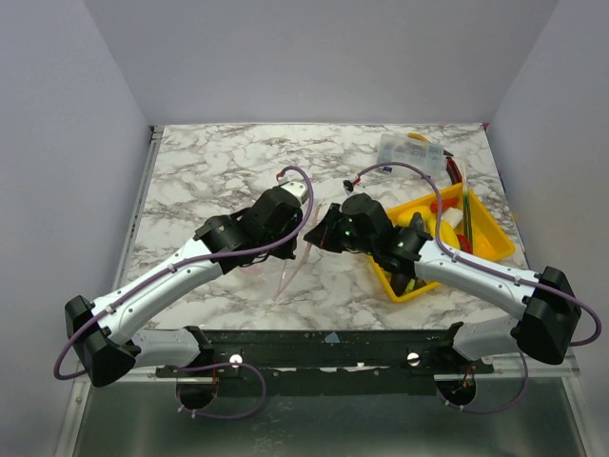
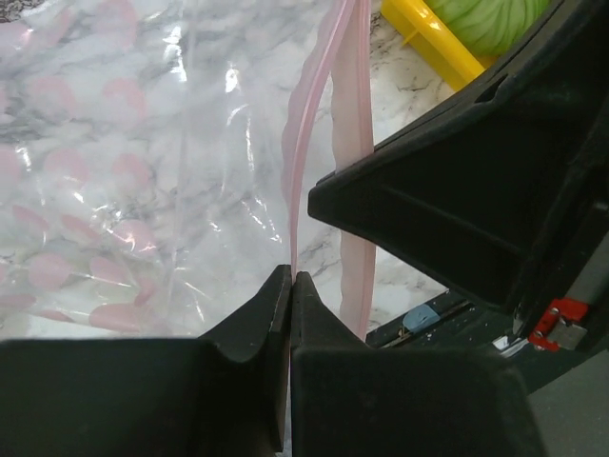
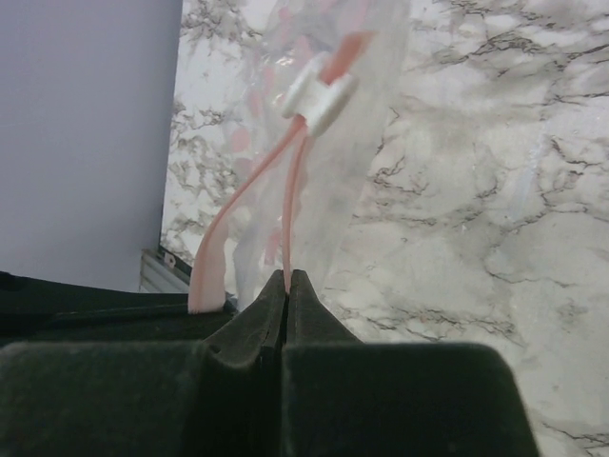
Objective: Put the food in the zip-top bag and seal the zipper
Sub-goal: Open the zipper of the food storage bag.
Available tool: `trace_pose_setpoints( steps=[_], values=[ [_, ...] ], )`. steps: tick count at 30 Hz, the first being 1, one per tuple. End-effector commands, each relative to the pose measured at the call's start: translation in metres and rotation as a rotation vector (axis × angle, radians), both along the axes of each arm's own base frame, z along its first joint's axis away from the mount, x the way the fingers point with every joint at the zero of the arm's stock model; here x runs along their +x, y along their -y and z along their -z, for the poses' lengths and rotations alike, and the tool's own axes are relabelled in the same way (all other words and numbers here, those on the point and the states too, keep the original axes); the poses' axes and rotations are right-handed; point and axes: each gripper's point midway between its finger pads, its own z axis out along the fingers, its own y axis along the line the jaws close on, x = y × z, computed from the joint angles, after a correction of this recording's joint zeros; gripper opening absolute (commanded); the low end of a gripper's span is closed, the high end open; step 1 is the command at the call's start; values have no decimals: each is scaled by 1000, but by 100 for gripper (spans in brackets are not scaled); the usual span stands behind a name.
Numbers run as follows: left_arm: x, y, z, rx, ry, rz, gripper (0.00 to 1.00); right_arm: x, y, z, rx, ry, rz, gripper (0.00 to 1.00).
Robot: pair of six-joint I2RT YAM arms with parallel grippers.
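The clear zip-top bag [image 2: 124,190] is crinkly and pink-spotted. The left gripper [image 2: 290,278] and right gripper [image 3: 287,278] are each clamped on its parted pink zipper [image 3: 291,190].

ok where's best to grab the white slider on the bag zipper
Probably pinch the white slider across its broad faces, from the mouth edge of the zip-top bag. It sits astride the pink zipper where the two strips join and stands proud of the thin film. The left end effector and right end effector are each shut on a strip.
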Motion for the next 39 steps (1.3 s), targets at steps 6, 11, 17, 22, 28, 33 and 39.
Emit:
trace_pose_setpoints(
  steps=[6, 11, 17, 22, 28, 33, 39],
  values=[
    [18, -5, 2, 71, 70, -11, 30, 0, -11, -25, 98, -7, 43, 0],
    [24, -11, -7, 95, 110, -23, 9, -1, -12, -19, 78, -11, 30, 0],
    [41, -64, -30, 223, 200, -191, 0, 7, 19, 5, -99, 18, 88, 0],
    [45, -102, -44, 215, 229, -271, 0, 14, 34, 7, -88, 25, 43, 0],
    [44, -77, -40, 96, 135, -160, 0, 12, -1, -12, -6, 44, -95, 0],
    [56, -72, -41, 95, 115, -202, 0, 21, -4, -21, -55, 57, -97, 8],
    [69, -74, -46, 101, 81, -299, 0, 20, 58, -27, -254, 85, 54, 57]
  ],
)
